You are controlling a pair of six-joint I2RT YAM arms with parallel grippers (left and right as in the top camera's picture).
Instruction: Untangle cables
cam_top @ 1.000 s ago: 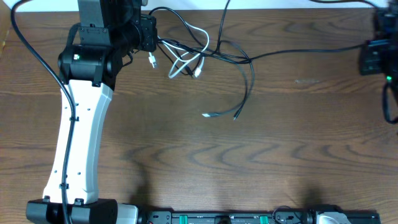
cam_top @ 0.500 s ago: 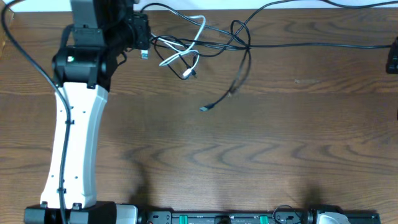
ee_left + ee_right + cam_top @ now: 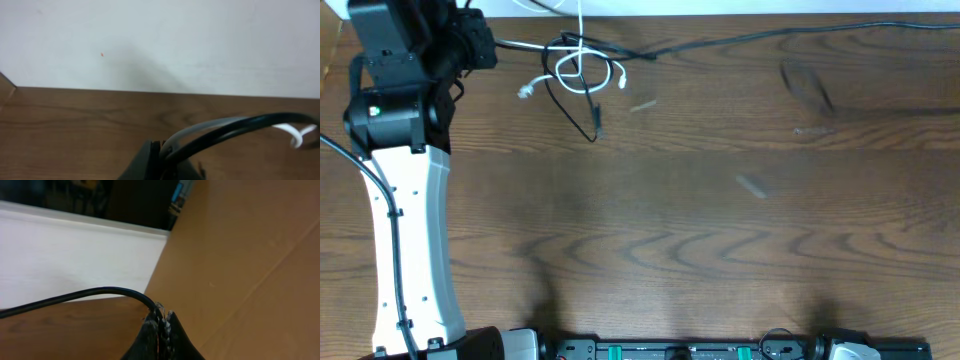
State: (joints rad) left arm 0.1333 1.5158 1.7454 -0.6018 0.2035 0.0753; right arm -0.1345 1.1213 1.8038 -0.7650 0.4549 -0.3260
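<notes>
- While the arms have drawn apart over the last second, the overhead view shows the cables pulled from a wide sprawl into one small knot (image 3: 576,70) near the far edge of the tabletop (image 3: 700,250).
- Left of the knot, the left claw (image 3: 485,45) has swung outward; the right arm, a second ago at the right edge, is now out of this view.
- From the knot a black cable (image 3: 770,35) runs taut to the right, a white cable (image 3: 616,72) loops through it with a loose end to its left, and a black plug (image 3: 597,130) hangs on the near side.
- My reading: the pull has straightened the long black run but tightened the loops, so the untangling is not done.
- Left wrist view: the left claw is closed on a black and a white strand together, which arc away to the right towards the knot, with the wall (image 3: 150,40) behind.
- Right wrist view: the right claw (image 3: 161,325) is pinched fully together on the black cable, which leads off to the left; the knot is out of sight here.
- No container appears in any view.
</notes>
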